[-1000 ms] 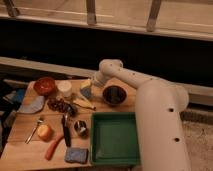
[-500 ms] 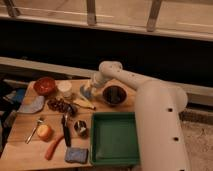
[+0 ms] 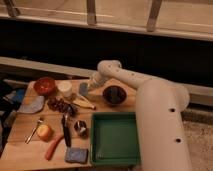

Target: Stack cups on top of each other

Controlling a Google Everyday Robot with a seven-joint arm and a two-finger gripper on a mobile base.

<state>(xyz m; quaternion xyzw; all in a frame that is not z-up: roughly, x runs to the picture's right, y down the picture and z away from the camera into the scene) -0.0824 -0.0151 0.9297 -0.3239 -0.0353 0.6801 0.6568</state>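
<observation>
The pale blue-grey cup [image 3: 83, 89] stands upright on the wooden table [image 3: 25, 125], near its back edge. The white cup [image 3: 64, 88] stands just left of it, a small gap apart. My gripper [image 3: 92, 82] reaches down from the white arm [image 3: 125, 75] and sits right at the blue-grey cup's upper right side. I cannot tell whether it touches or holds the cup.
A red bowl [image 3: 44, 85] is at the back left and a dark brown bowl [image 3: 114, 95] is right of the gripper. A green tray [image 3: 115, 139], a metal cup [image 3: 81, 128], a banana [image 3: 82, 103], dark grapes [image 3: 60, 105], an orange fruit [image 3: 44, 132], a carrot [image 3: 54, 146] and a blue sponge [image 3: 75, 155] fill the table's front.
</observation>
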